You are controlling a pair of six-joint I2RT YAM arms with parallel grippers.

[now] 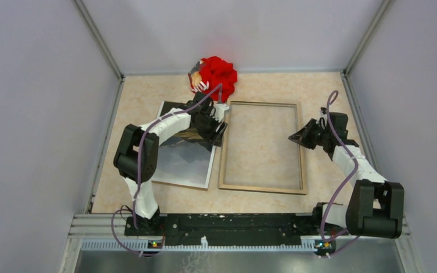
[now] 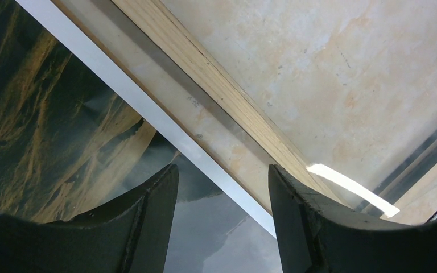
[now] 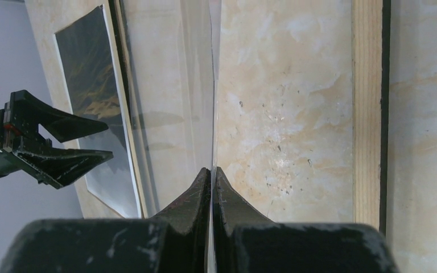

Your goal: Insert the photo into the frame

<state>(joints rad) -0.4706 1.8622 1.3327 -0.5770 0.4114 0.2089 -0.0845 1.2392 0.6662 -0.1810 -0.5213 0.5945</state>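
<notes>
The photo [image 1: 185, 162], a dark misty landscape with a white edge, lies flat left of the frame [image 1: 263, 188]. The frame lies wood side up on the table. My left gripper [image 1: 221, 126] hangs open over the photo's right edge, one finger above the print [image 2: 51, 131], the other above the frame's left rail [image 2: 216, 85], nothing between them. My right gripper [image 1: 295, 137] sits at the frame's right rail [image 3: 367, 114], shut [image 3: 211, 170] on the edge of a thin clear pane [image 3: 196, 85] that reaches across the frame opening.
A red cloth bundle [image 1: 219, 75] lies at the back, just behind the photo and the frame's far left corner. Grey walls close the table on the left, right and back. The left gripper [image 3: 111, 139] shows in the right wrist view beside the photo [image 3: 91, 79].
</notes>
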